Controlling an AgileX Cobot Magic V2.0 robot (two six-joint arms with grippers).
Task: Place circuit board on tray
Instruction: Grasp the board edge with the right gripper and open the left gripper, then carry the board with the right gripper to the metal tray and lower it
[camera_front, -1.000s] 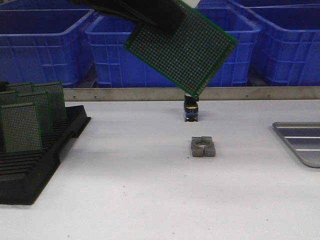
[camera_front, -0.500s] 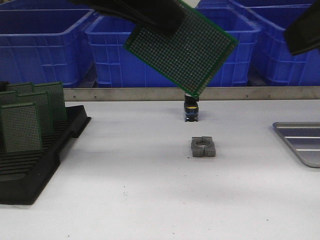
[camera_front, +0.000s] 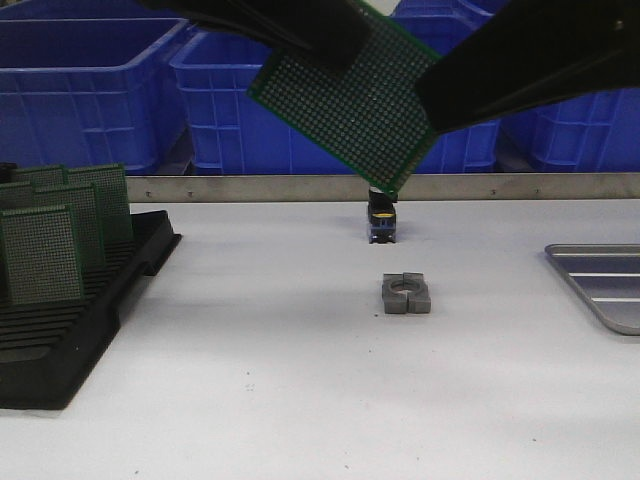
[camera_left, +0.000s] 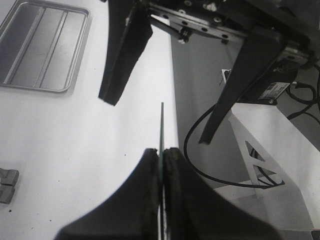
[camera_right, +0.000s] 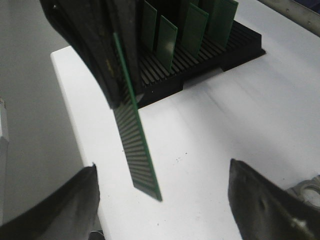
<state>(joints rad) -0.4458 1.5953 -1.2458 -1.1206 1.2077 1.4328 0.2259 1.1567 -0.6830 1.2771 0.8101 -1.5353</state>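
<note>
My left gripper (camera_front: 310, 35) is shut on a green perforated circuit board (camera_front: 350, 100) and holds it tilted, high above the table's middle. In the left wrist view the board (camera_left: 161, 125) shows edge-on between the shut jaws of the left gripper (camera_left: 161, 155). My right gripper (camera_front: 440, 100) is open and reaches in from the right, its tip at the board's right edge. In the right wrist view the board's free corner (camera_right: 137, 150) hangs between the spread jaws of the right gripper (camera_right: 162, 167), touching neither. The silver ribbed tray (camera_front: 590, 248) lies at the table's right edge and shows in the left wrist view (camera_left: 30, 87).
A black slotted rack (camera_front: 60, 340) with several upright green boards (camera_front: 45, 250) stands at the left. A grey clamp block (camera_front: 406, 294) and a small dark part (camera_front: 382, 222) sit mid-table. Blue bins (camera_front: 90, 80) line the back behind a metal rail.
My right gripper has come in from the right, out of view a second ago, up to the board's right edge. The left gripper and the board have stayed put.
</note>
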